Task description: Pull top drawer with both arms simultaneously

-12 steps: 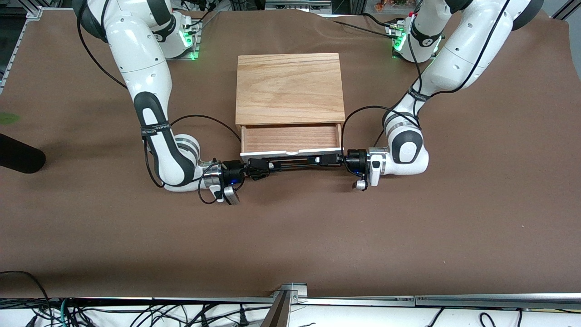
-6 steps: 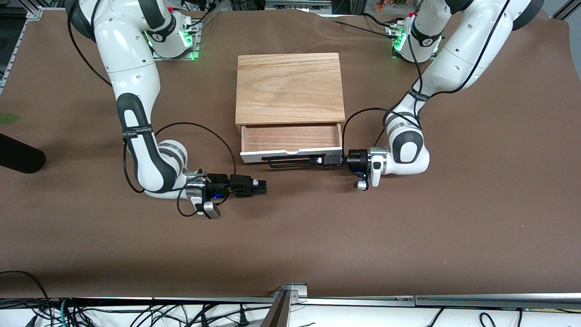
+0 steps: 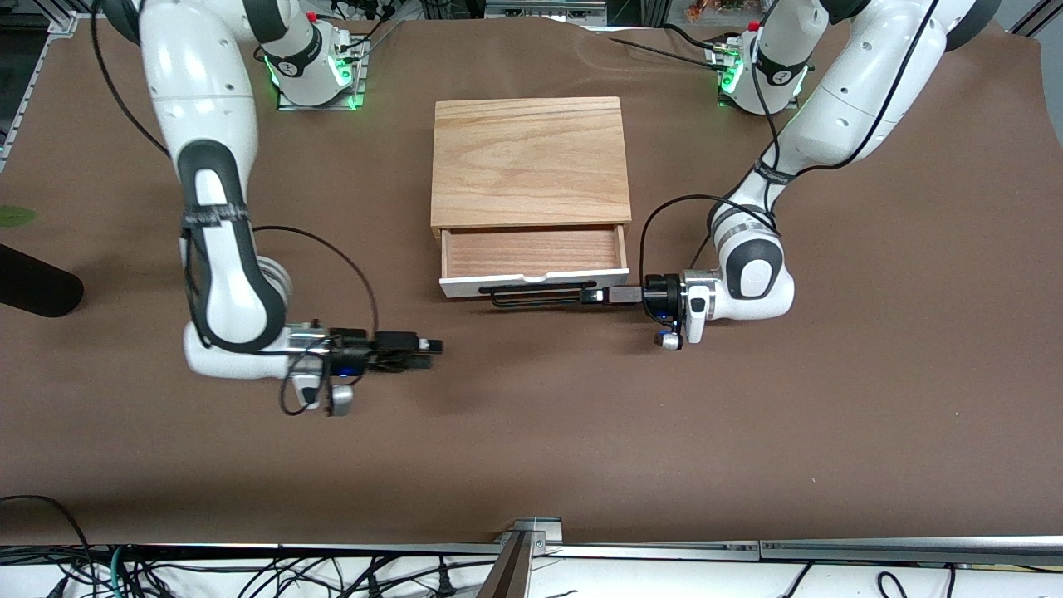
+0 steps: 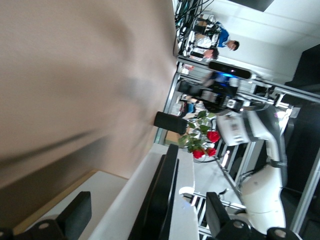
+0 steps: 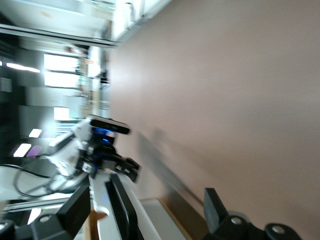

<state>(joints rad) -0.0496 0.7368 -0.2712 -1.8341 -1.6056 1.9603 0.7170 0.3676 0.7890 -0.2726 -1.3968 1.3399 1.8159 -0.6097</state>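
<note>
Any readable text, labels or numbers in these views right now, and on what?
None can be read.
Black bands on the right arm and the left arm: small white lettering, too small to read.
Top drawer and wooden box: no markings visible.
Wrist views: no legible text.

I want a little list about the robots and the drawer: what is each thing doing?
top drawer: pulled partly out of the wooden box, nothing seen inside
handle: black bar along the drawer's white front
left gripper: at the handle's end toward the left arm, jaws open on either side of the bar
right gripper: off the handle, jaws open, well above the brown table, toward the right arm's end
drawer pull: looks done
</note>
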